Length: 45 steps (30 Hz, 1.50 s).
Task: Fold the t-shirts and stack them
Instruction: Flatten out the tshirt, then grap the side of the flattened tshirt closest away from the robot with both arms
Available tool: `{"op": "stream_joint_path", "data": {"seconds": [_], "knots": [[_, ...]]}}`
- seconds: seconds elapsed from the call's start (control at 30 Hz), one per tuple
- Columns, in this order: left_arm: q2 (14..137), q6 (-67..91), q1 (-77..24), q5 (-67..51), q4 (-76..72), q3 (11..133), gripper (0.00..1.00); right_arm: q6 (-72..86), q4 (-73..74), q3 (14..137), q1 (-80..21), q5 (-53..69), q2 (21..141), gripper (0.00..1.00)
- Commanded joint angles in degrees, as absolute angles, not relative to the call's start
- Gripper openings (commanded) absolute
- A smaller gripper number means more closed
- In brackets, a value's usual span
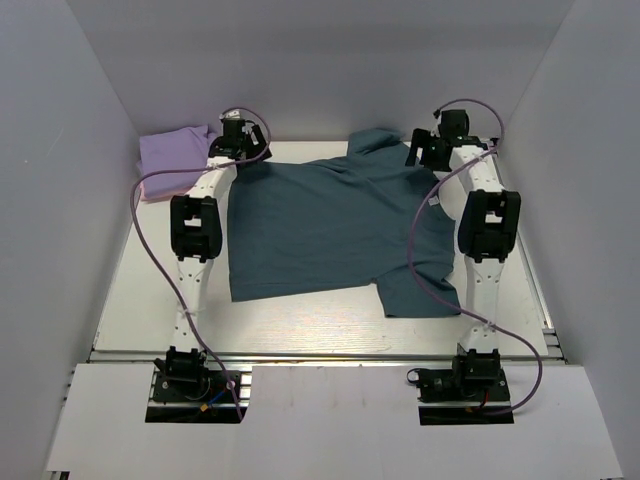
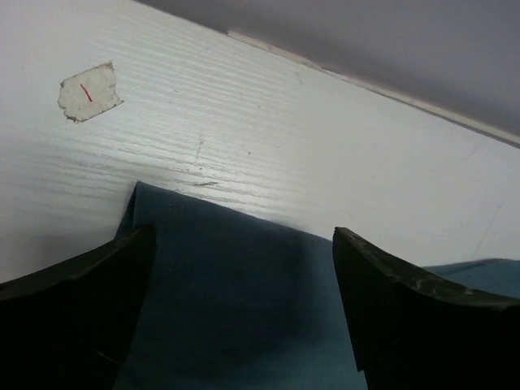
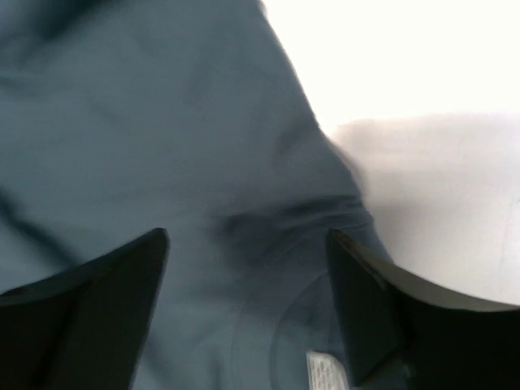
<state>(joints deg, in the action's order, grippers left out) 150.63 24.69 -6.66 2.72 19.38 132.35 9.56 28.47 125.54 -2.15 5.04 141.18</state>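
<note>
The large teal-blue t-shirt [image 1: 330,230] lies spread flat across the middle of the table. Its collar end points toward the back right, and one sleeve reaches the near right. My left gripper [image 1: 240,142] is at the shirt's back left corner. In the left wrist view this gripper [image 2: 244,236] is open, with the flat teal corner [image 2: 236,292] between its fingers. My right gripper [image 1: 430,148] is over the collar end. The right wrist view shows it [image 3: 248,236] open above the collar and the white label [image 3: 329,370]. A folded lavender t-shirt [image 1: 175,155] rests at the back left, with a pink edge [image 1: 147,188] under it.
Grey walls close in the table on the left, back and right. A small torn tape patch with a red mark [image 2: 88,91] is stuck to the white tabletop [image 2: 325,146] near the back wall. Purple cables [image 1: 150,250] loop off both arms.
</note>
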Motion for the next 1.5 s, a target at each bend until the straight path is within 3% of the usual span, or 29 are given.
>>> {"op": "stream_joint_path", "data": {"seconds": [0.0, 0.1, 0.33, 0.43, 0.53, 0.67, 0.97, 1.13, 1.47], "knots": [[140.2, 22.9, -6.3, 0.6, 21.0, 132.8, 1.00, 5.1, 21.5, 125.1, -2.6, 11.3, 127.1, 0.90], [131.6, 21.7, -7.0, 3.1, 23.1, 128.5, 1.00, 5.3, 21.6, 120.6, -2.8, 8.7, 117.0, 0.90], [110.9, 24.5, -8.1, 1.9, 38.0, 111.0, 1.00, 17.7, 28.3, 84.1, -2.6, -3.4, 90.3, 0.90], [100.0, 31.5, -8.1, 0.6, 43.1, 89.9, 1.00, 23.8, 26.6, 63.1, -2.5, -4.2, 77.6, 0.90], [91.1, 33.7, -9.6, -6.0, 36.7, 69.5, 1.00, 27.0, 26.3, 53.5, -2.4, -6.9, 66.8, 0.90], [79.5, 34.3, -11.5, -3.5, 40.9, 56.8, 1.00, 27.5, 31.0, 44.2, -2.4, -5.6, 55.2, 0.90], [60.6, 36.9, -12.0, -1.6, 43.9, 37.3, 1.00, 25.2, 38.1, 34.8, -2.5, -1.3, 51.9, 0.90], [62.3, 36.2, -12.0, -4.1, 38.6, 35.3, 0.97, 25.5, 37.3, 34.2, -2.7, 1.8, 53.7, 0.90], [69.8, 36.1, -11.4, -4.0, 30.8, 33.3, 0.78, 24.7, 33.5, 31.5, -7.3, 4.2, 57.6, 0.90]]}}
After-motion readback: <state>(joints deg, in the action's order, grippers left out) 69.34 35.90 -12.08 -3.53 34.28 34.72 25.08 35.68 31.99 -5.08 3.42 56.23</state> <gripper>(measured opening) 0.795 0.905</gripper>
